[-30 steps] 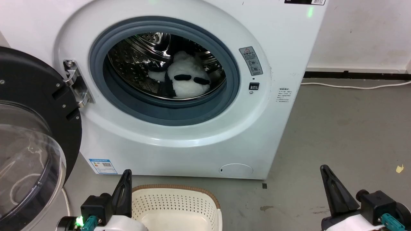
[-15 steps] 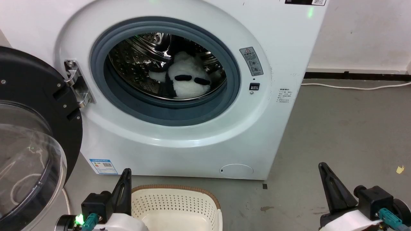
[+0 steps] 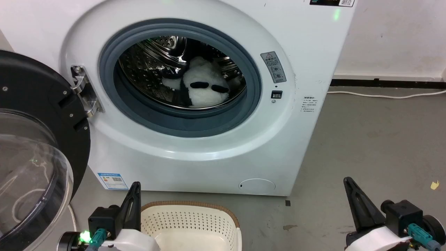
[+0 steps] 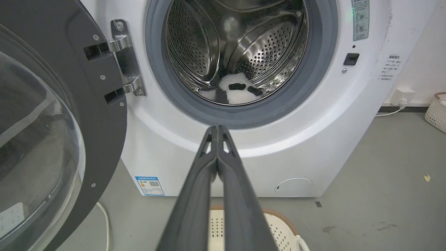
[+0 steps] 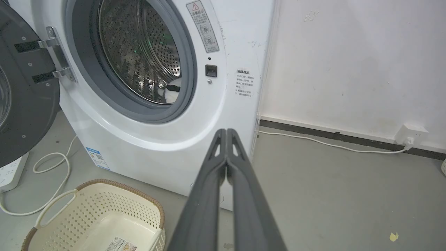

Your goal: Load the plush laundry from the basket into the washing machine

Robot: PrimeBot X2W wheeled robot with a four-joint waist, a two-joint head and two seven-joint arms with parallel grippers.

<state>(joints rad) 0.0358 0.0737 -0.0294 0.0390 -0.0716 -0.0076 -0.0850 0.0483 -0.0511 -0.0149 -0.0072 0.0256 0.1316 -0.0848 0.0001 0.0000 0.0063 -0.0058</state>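
Note:
The plush laundry (image 3: 204,89), white with black patches, lies inside the steel drum of the washing machine (image 3: 209,146), also seen low in the drum (image 4: 238,91) from the left wrist. The black-framed bubble door (image 3: 31,150) hangs open at the left. The cream basket (image 3: 190,225) stands on the floor before the washer, with nothing in it but a label sticker (image 5: 122,244). My left gripper (image 3: 134,190) is shut beside the basket's left rim, holding nothing. My right gripper (image 3: 348,184) is shut over bare floor at the lower right, fingers pressed together (image 5: 226,134).
White cables (image 5: 52,167) and a power strip (image 5: 10,170) lie on the floor under the open door. A cable (image 5: 331,144) runs along the right wall to a plug (image 5: 409,134). Another basket (image 4: 435,109) stands at the far right. Grey floor spreads right of the washer.
The picture has shifted slightly; both grippers sit almost where they were in the head view. The plush and the basket have not moved.

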